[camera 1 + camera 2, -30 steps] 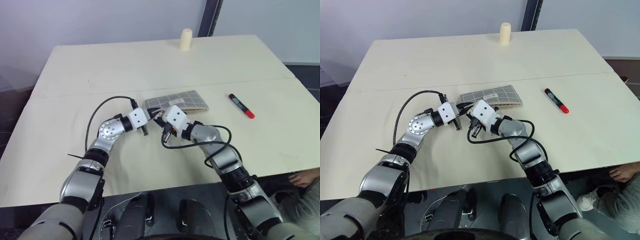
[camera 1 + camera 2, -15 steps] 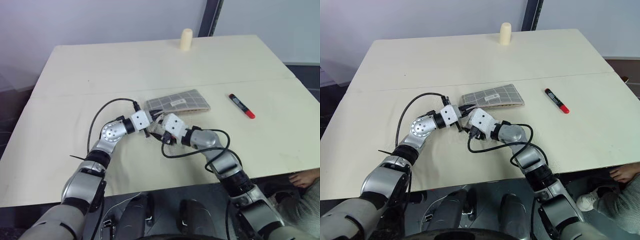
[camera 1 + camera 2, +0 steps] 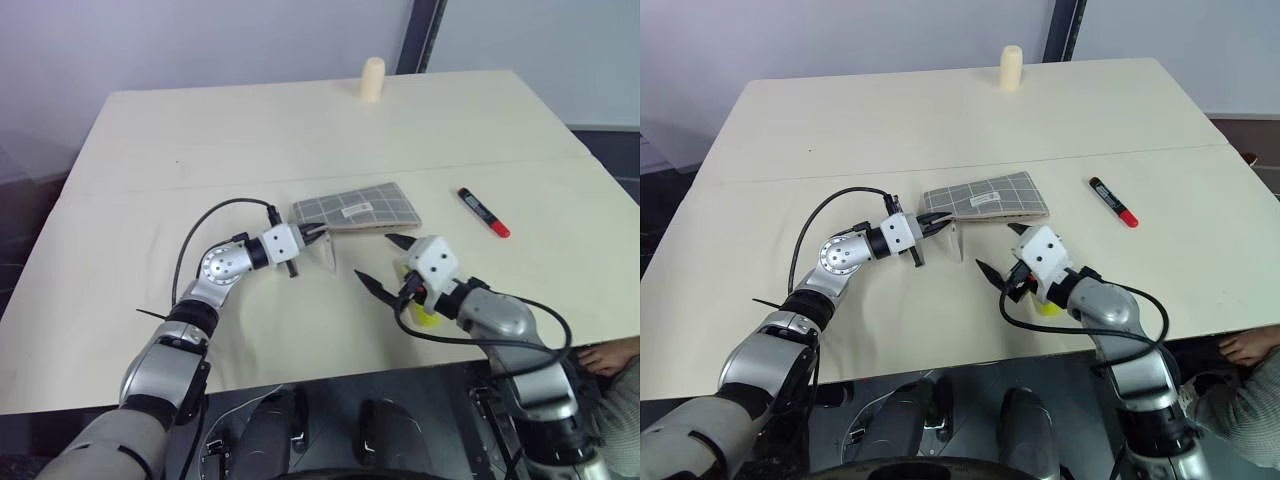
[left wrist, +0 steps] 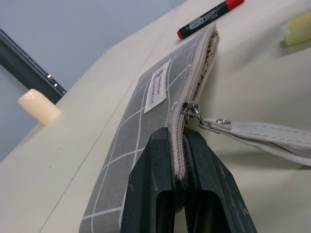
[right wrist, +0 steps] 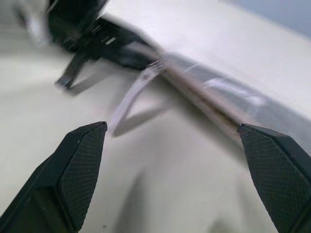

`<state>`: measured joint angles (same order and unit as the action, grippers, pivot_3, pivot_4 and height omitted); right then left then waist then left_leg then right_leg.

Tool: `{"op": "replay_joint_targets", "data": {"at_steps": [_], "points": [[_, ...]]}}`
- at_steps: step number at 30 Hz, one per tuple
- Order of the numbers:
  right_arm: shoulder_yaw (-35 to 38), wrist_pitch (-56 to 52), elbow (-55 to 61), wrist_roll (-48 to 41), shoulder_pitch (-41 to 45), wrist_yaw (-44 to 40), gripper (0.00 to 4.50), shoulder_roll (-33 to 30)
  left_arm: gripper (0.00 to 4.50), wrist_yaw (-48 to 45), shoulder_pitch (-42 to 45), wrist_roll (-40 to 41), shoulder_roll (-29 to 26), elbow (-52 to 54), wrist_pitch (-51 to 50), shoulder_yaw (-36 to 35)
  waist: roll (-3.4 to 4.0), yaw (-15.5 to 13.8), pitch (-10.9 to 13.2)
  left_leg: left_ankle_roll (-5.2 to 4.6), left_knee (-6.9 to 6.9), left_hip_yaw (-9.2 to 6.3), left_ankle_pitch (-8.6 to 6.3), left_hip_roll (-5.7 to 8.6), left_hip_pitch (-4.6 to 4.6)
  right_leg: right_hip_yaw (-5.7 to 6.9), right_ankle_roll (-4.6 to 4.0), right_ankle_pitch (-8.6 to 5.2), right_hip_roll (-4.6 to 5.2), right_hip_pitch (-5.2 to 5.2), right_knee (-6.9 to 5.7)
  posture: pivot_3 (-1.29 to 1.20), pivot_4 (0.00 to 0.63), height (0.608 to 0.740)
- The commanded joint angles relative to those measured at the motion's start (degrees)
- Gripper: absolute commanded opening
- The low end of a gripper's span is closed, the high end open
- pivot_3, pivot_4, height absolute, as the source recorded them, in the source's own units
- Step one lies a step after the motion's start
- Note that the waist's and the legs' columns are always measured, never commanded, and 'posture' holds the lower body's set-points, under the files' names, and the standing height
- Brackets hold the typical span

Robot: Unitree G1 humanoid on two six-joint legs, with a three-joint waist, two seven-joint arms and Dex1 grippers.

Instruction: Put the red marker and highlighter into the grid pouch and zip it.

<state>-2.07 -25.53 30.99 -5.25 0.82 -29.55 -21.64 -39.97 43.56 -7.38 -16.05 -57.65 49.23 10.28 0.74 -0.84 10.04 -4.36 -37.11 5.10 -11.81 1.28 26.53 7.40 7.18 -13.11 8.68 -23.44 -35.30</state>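
The grid pouch lay flat near the middle of the cream surface, its white label patch facing up and its zipper edge turned toward the robot. The left gripper had its jaws clamped on the pouch's zipper end, the grey fabric and zipper tape pinched between the two black fingers. A pale pull tab hung loose from the slider, just beside that grip and trailing over the surface toward the robot.

The right gripper hovered on the robot's side of the pouch, apart from it, with its jaws spread wide and nothing between them; its fingertips pointed back toward the pouch and the pull tab.

The highlighter, bright yellow, lay on the surface on the robot's side of the pouch, partly hidden under the right wrist. The red marker lay to the right of the pouch, well apart from it, its red ends and black middle plain to see. A small cream cylinder stood upright at the far edge of the surface, beyond the pouch.
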Motion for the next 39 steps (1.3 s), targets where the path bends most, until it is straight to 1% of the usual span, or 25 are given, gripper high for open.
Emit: {"op": "replay_joint_targets", "data": {"at_steps": [1,5,7,12,17,20,21,22,24,25,26,28,30,39], "points": [[0.7,-4.9,6.6,1.7,-6.2,6.7,4.46,2.5,0.0,-0.3,1.2,0.5,-0.3,0.2,1.0,-0.2,0.0,0.0,0.0,0.0,0.0,0.0,0.0,0.0,0.0,0.0,0.0,0.0,0.01,0.0,0.02,0.0,0.15,0.74],[0.9,-9.4,10.5,2.4,-13.2,10.3,4.46,3.6,0.0,-0.8,1.3,0.4,-0.1,-0.1,1.3,0.0,0.0,0.1,0.0,-0.01,0.03,0.02,-0.01,0.01,0.01,-0.02,0.0,0.0,-0.01,0.01,0.11,0.0,0.15,0.74],[1.7,-11.4,11.8,2.4,-15.0,11.6,4.46,3.8,0.0,-1.1,1.4,0.3,0.0,-0.2,1.5,0.2,0.0,0.0,0.0,-0.01,0.04,0.01,-0.01,0.0,0.0,-0.03,-0.01,-0.01,-0.01,0.01,0.12,0.0,0.15,0.74],[2.8,-14.7,12.5,2.3,-18.3,13.6,4.46,3.8,0.0,-1.0,2.0,0.4,0.2,-0.7,1.3,-0.1,0.0,-0.6,0.0,0.0,0.11,-0.06,-0.02,-0.04,0.0,-0.01,0.0,-0.05,-0.02,0.01,0.16,0.0,0.15,0.74],[5.6,-21.1,10.5,-0.6,-18.4,15.9,4.46,7.3,0.0,-0.8,2.0,0.4,0.2,-0.7,1.3,-0.2,-0.02,-1.6,0.0,-0.01,0.13,-0.08,-0.04,-0.03,0.03,0.09,0.02,-0.05,-0.04,0.02,0.19,0.0,0.15,0.74],[6.9,-22.8,9.6,-2.6,-17.6,16.0,3.63,8.4,0.0,-0.7,1.9,0.2,0.1,-0.5,1.5,0.0,-0.08,-1.6,-0.1,-0.01,0.1,-0.13,-0.04,-0.04,0.02,0.14,0.02,-0.05,-0.05,0.09,0.19,0.0,0.15,0.74],[7.6,-23.0,9.2,-3.2,-16.9,16.1,3.19,8.3,0.0,-0.7,1.8,0.2,0.1,-0.4,1.5,0.0,-0.11,-1.6,-0.1,-0.01,0.1,-0.15,-0.04,-0.04,0.01,0.14,0.02,-0.05,-0.04,0.1,0.2,0.0,0.15,0.74],[8.1,-23.1,9.0,-3.5,-16.2,16.2,2.59,8.1,0.0,-0.7,1.8,0.3,0.1,-0.3,1.4,-0.1,-0.12,-1.6,-0.1,-0.01,0.09,-0.15,-0.04,-0.04,0.01,0.14,0.01,-0.05,-0.04,0.11,0.2,0.0,0.15,0.74],[8.7,-23.2,8.5,-3.8,-14.9,16.3,1.69,7.7,0.0,-0.7,1.7,0.4,0.2,-0.2,1.3,-0.1,-0.13,-1.5,-0.1,-0.01,0.09,-0.14,-0.04,-0.04,0.01,0.13,0.01,-0.05,-0.03,0.11,0.23,0.0,0.15,0.74],[9.2,-22.8,8.1,-4.4,-13.7,16.1,1.12,7.7,0.0,-0.7,1.7,0.4,0.3,-0.1,1.4,-0.1,-0.13,-1.5,-0.1,-0.01,0.09,-0.15,-0.04,-0.04,0.01,0.13,0.01,-0.05,-0.03,0.1,0.23,0.0,0.15,0.74],[9.0,-21.4,7.8,-4.7,-12.4,15.2,0.89,6.9,0.0,-0.7,1.8,0.4,0.3,-0.1,1.3,-0.1,-0.13,-1.4,-0.1,-0.01,0.09,-0.14,-0.04,-0.04,0.01,0.13,0.02,-0.05,-0.04,0.1,0.23,0.0,0.15,0.74],[7.3,-17.3,6.9,-3.8,-9.9,12.6,0.91,3.5,0.0,-0.7,1.9,0.2,0.4,-0.2,1.4,0.0,-0.11,-1.3,-0.1,-0.01,0.05,-0.11,-0.04,-0.04,0.01,0.1,0.02,-0.04,-0.04,0.09,0.23,0.0,0.15,0.74],[6.5,-15.0,6.0,-3.7,-7.7,11.0,0.91,1.4,0.0,-0.7,2.1,0.1,0.5,-0.2,1.4,0.2,-0.11,-1.3,-0.1,-0.01,0.01,-0.03,-0.03,-0.03,0.01,0.06,0.02,-0.04,-0.04,0.07,0.23,0.0,0.15,0.74],[5.8,-11.6,-0.7,-4.0,-1.2,8.9,0.91,-1.0,0.0,-0.5,2.7,-0.6,1.3,-0.1,1.8,0.7,-0.14,-1.4,-0.1,-0.03,-0.02,-0.02,-0.03,-0.03,0.04,0.09,0.03,-0.03,-0.06,0.07,0.22,0.0,0.15,0.74]]}}
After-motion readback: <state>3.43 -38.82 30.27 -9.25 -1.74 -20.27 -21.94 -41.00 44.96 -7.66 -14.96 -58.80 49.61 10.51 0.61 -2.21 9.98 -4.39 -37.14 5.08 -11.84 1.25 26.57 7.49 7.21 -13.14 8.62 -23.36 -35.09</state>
